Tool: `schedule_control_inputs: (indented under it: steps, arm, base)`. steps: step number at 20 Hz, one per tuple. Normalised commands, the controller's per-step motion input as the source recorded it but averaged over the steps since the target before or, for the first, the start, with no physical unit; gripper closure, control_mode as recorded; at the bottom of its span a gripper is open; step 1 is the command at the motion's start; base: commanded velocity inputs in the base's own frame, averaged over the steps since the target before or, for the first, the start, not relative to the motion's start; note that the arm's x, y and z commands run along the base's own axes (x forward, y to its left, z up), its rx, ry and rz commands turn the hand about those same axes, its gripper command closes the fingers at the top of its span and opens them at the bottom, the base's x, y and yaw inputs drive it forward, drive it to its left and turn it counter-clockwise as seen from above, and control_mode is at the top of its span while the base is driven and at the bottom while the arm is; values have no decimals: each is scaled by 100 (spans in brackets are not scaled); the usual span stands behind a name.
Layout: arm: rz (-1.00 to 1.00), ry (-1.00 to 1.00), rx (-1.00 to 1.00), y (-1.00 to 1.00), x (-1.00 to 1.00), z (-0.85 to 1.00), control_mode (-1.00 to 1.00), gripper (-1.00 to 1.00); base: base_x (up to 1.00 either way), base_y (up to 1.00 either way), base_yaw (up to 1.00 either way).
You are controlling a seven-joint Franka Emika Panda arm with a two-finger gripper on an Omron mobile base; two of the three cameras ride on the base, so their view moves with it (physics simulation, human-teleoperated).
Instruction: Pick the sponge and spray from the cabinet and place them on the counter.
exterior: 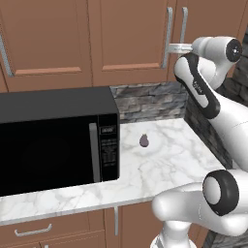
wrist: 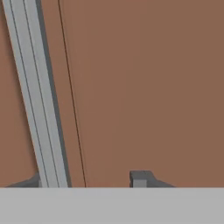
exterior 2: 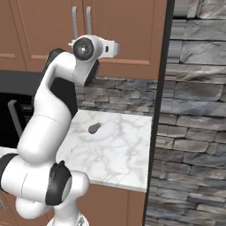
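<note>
One pincer (wrist: 85,181), released: two dark fingertips (wrist: 140,178) set apart, one at each side. Between them, one silver bar handle (wrist: 37,96), hard against the left tip and well clear of the right tip. No clench on the bar to be seen.

One cabinet (exterior: 131,38) straight ahead of the pincer, brown doors shut, inside hidden behind them. In the base views, two long bar handles side by side at the pincer's height: the one at the tips, and a second handle (exterior: 184,22) just to its right. A third handle (exterior: 5,53) far off to the pincer's left, cut by the picture's edge.

One counter (exterior: 169,160) well below the pincer, white marble with grey veins. On it, one small purple eggplant, below and a little left of the pincer. One black microwave (exterior: 48,140) further left, cut off at the edge.

One short drawer handle (exterior: 33,231) under the counter, lowest of all. In the right base view, pincer mostly hidden behind the arm's own wrist.
</note>
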Motion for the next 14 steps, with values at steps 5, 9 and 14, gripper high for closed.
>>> schedule_control_inputs:
  steps: [5,9,14]
  arm:
    - [1,0,0,-8,1,-11,-100,100]
    - [0,0,0,-37,-7,-8,-100,100]
    - [0,0,0,-64,-12,-4,-100,100]
  base:
    - [0,0,0]
    - [0,0,0]
    - [0,0,0]
